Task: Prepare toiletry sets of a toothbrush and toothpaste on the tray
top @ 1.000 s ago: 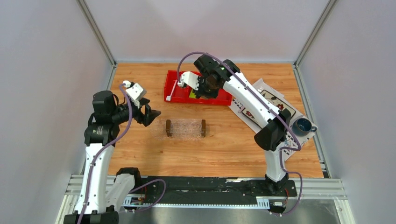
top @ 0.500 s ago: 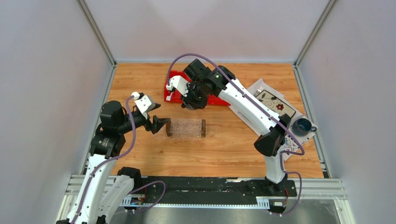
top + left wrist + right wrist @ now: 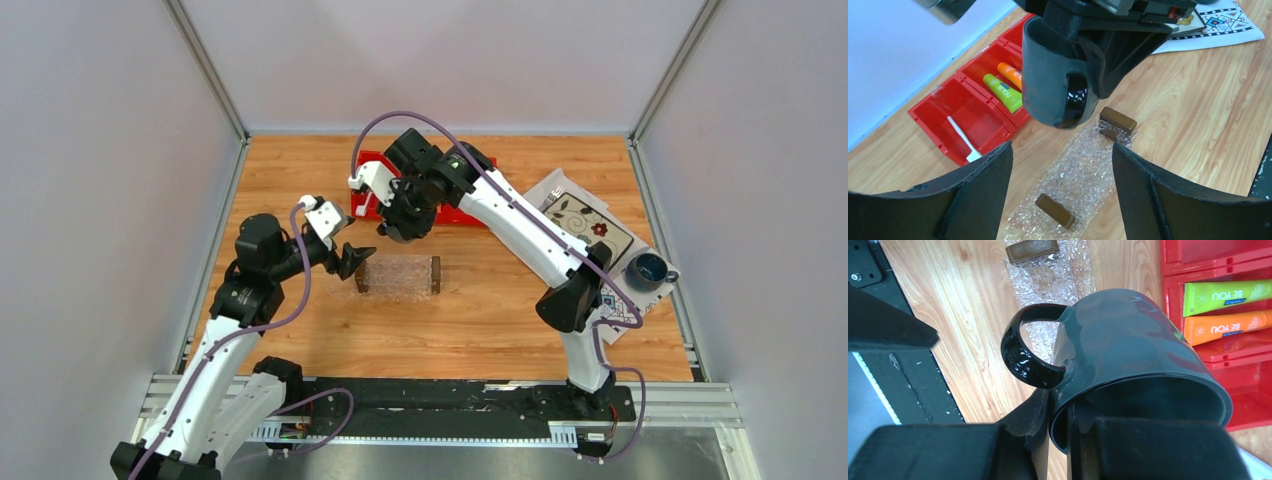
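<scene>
Within the last second the right hand has swung off the bin toward the tray, clamped on a mug's rim — no part of any set. The left hand has come up to the tray's left end, spread wide, empty. The toothbrush, green tube and orange tube lie in the bin — beyond the tray from the left hand, near the right one. The tray holds nothing yet.

Wooden table between pale grey walls, perhaps panels, with metal corner posts.
</scene>
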Robot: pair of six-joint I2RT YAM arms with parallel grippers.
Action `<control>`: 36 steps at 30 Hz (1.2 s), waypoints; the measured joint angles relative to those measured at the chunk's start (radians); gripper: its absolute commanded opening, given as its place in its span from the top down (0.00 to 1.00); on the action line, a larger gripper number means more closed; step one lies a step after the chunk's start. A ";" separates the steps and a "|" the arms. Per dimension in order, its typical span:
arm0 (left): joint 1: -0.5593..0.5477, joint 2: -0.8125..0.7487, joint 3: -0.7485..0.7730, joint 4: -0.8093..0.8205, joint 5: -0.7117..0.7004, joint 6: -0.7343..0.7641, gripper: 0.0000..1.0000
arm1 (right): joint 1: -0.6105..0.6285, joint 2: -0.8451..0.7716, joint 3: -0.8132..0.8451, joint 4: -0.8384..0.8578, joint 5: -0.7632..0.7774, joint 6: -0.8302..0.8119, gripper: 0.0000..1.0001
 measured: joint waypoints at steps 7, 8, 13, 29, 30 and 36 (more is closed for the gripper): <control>-0.049 0.037 -0.019 0.062 -0.034 0.018 0.19 | 0.016 0.011 0.003 0.000 -0.030 0.023 0.89; -0.051 0.043 -0.019 0.073 -0.039 0.020 0.19 | 0.016 0.011 0.005 0.000 -0.034 0.026 0.89; -0.066 0.068 -0.019 0.114 -0.053 0.034 0.21 | 0.022 0.011 0.005 0.000 -0.047 0.039 0.89; -0.132 0.129 -0.025 0.150 -0.061 0.080 0.70 | 0.024 0.012 0.018 0.000 -0.081 0.058 0.88; -0.135 0.132 -0.025 0.148 -0.063 0.080 0.83 | 0.025 0.013 0.018 0.000 -0.079 0.058 0.89; -0.141 0.143 -0.022 0.137 -0.066 0.080 1.00 | 0.023 0.016 0.018 0.002 -0.069 0.065 0.84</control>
